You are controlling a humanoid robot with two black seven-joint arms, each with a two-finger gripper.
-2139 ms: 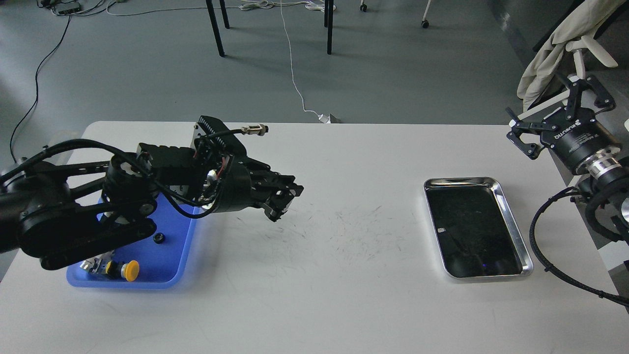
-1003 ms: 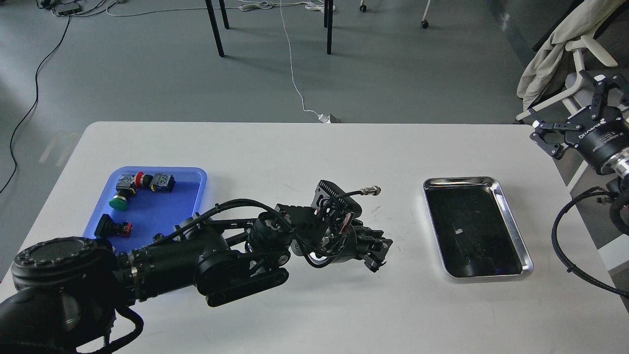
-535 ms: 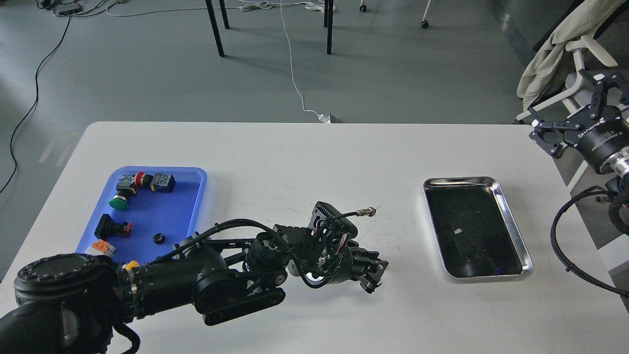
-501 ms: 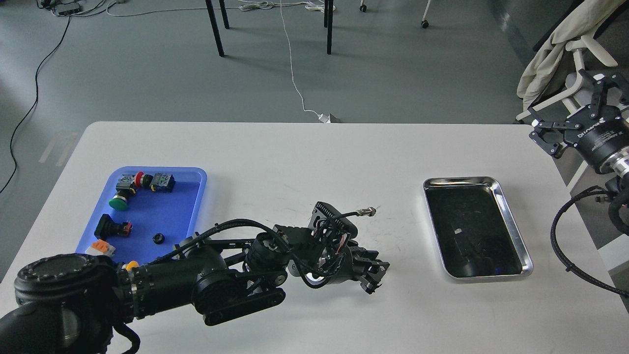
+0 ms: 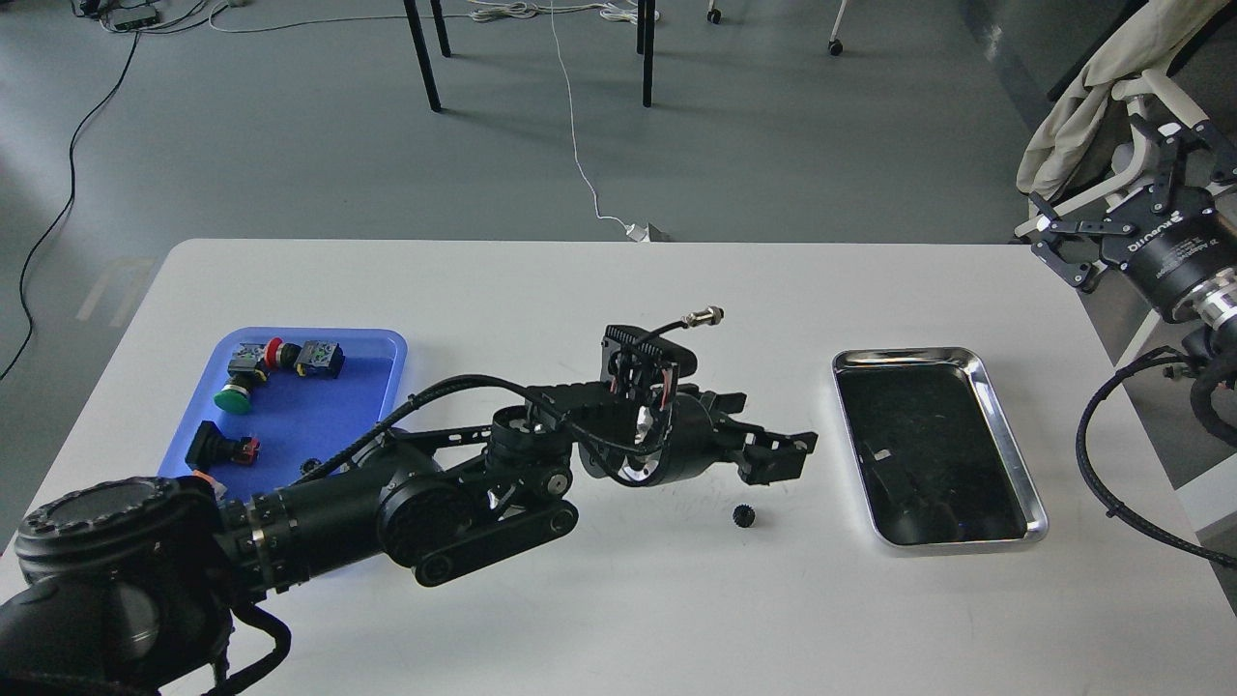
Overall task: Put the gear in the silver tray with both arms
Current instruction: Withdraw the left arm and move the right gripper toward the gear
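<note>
A small black gear [image 5: 743,516] lies on the white table, left of the silver tray [image 5: 986,387], whose dark bottom holds nothing. My left gripper [image 5: 796,458] hovers just above and slightly right of the gear, open, with nothing between its fingers. The left arm stretches in from the lower left across the table. My right gripper [image 5: 1099,182] hangs beyond the table's far right corner, well behind the tray, fingers spread open and empty.
A blue plastic tray [image 5: 324,418] at the left holds push buttons, among them a green one [image 5: 232,397], and small parts; the left arm covers its near end. A chair draped with cloth [image 5: 1092,106] stands behind the right gripper.
The left gripper carried the gear from the blue tray to mid-table, then opened. The gear now lies free on the table. The right gripper shifted slightly up.
</note>
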